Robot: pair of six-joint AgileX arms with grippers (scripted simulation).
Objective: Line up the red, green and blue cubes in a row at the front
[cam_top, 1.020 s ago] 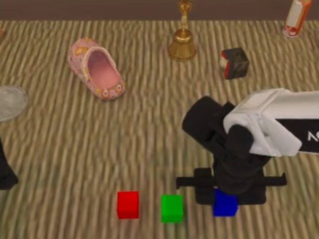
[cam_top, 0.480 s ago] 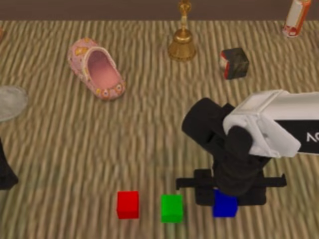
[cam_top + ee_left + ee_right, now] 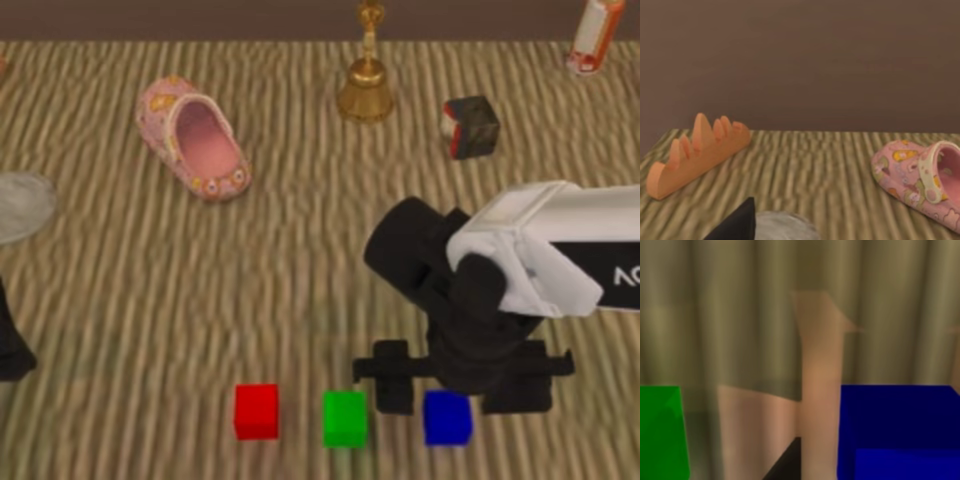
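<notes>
Right tool (image 3: 460, 388) low at the front, fingers spread wide — left arm parked far left

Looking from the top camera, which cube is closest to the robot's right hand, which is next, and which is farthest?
1. Blue cube: right between the open fingers of the right hand, at the row's right end.
2. Green cube: middle of the row, just left of the hand.
3. Red cube: left end, farthest.

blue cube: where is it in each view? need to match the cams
Top view: blue cube at the front, rightmost of the row, between the open right gripper's fingers.
Left wrist view: not in it.
Right wrist view: blue cube fills one side.
Shared landmark: green cube beside it.
</notes>
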